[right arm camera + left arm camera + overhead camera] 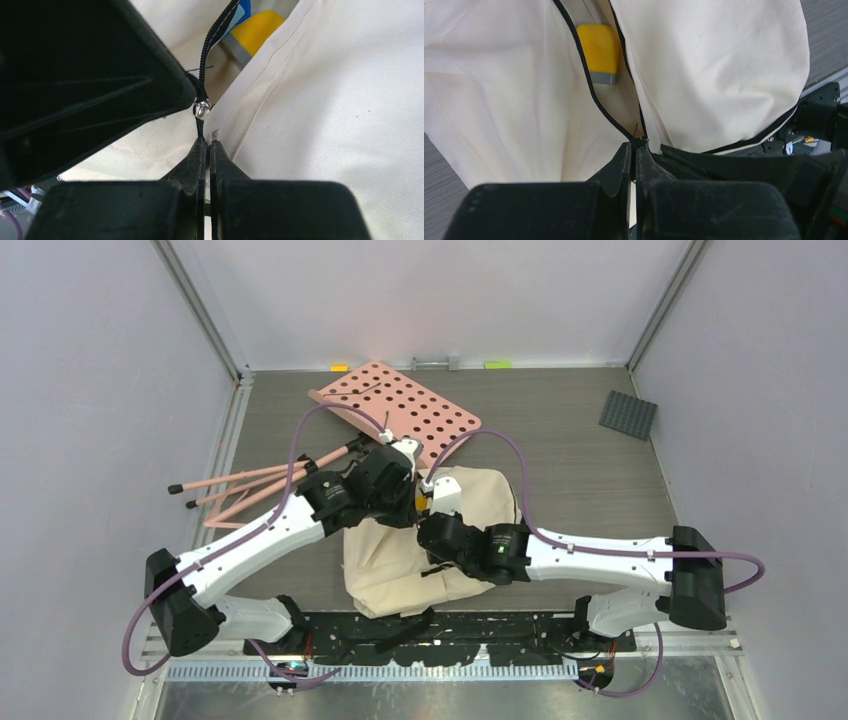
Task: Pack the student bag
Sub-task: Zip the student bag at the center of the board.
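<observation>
The student bag [395,570] is a cream backpack lying between the two arms, its black zipper [584,65] parted in a V. A yellow item with a grey end [599,50] shows inside the opening, and a bit of blue beside the yellow item [255,27] shows in the right wrist view. My left gripper [639,144] is shut on the zipper where its two rows meet. My right gripper [206,143] is shut on a thin black zipper cord just under a small silver piece [202,107]. The left finger [100,85] sits right above it.
A pink perforated board [405,405] leans at the back, with pink rods [250,485] stretching left of the left arm. A dark studded plate [628,414] lies at the back right. Grey walls close in both sides.
</observation>
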